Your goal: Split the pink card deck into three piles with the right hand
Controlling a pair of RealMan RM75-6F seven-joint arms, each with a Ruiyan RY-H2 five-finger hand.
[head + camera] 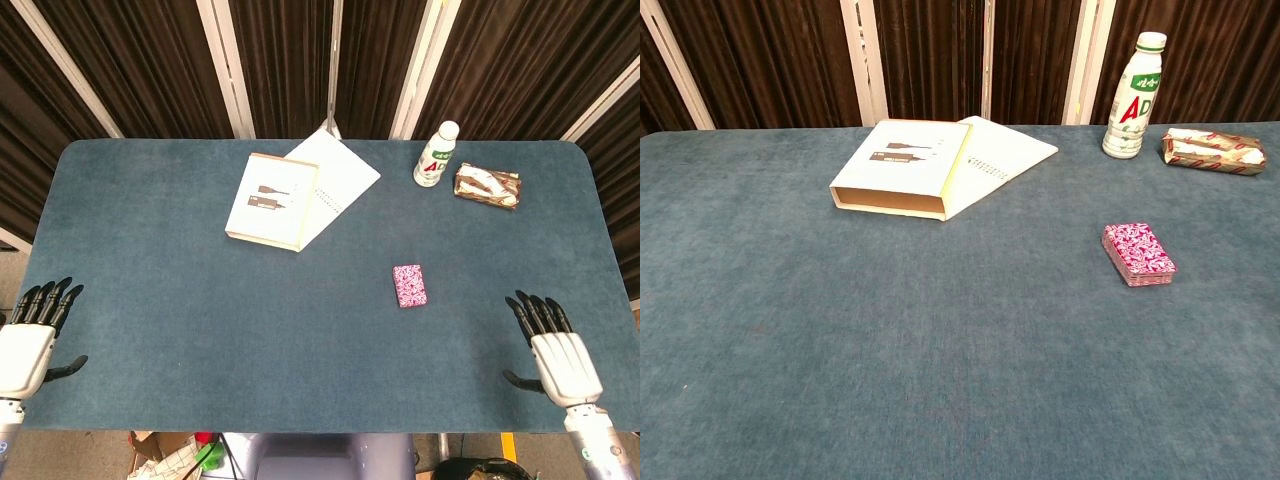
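On table point(150, 300): one pink card deck point(409, 285), undivided.

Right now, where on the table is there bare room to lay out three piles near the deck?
Bare cloth lies left of the deck, below the box, and between the deck and the right hand. The far right is crowded with the bottle and packet.

Your left hand point(25, 345) is partly cut off by the head view's left edge; the chest view shows neither hand. The bottle point(1131, 96) label lies within that view, lettering partly readable
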